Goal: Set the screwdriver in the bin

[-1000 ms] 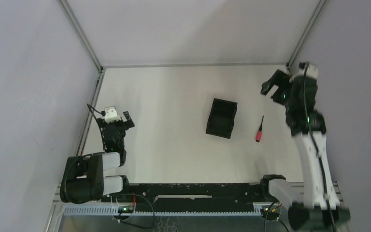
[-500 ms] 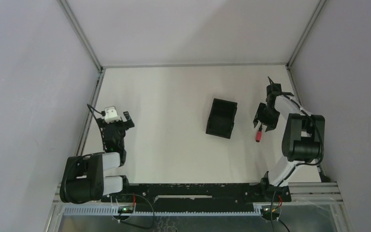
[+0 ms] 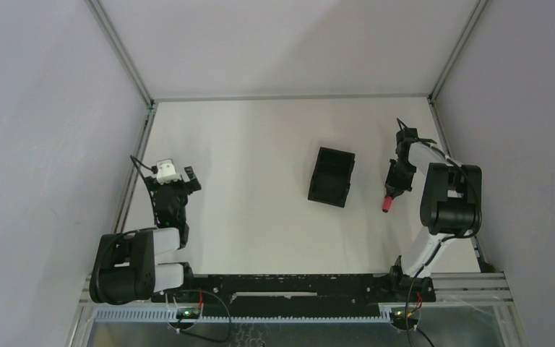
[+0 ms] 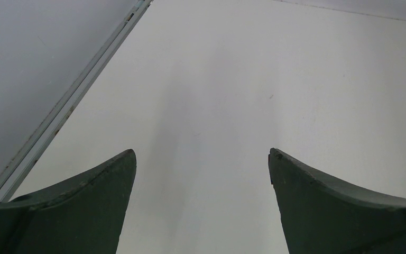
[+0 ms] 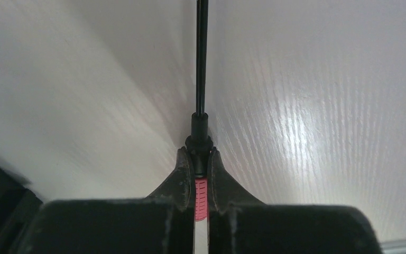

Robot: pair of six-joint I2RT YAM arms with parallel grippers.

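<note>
Because the screwdriver [image 5: 201,79] looks light, stiff and thin, my right gripper [image 5: 199,157] is pinched tight on its bumpy red handle. It lies on the table [image 3: 246,144], right of the bin [image 3: 331,176]. My left gripper [image 4: 202,153] is wide apart.

Table [image 3: 260,144]: white, matte, with faint grain showing in the right wrist view. Metal rail [image 3: 134,166] runs along its left edge. Black open-topped bin [image 3: 331,176] sits right of centre. Screwdriver [image 3: 386,203] is just right of the bin, not touching it; red handle toward frame bottom, dark shaft pointing up-frame.
</note>
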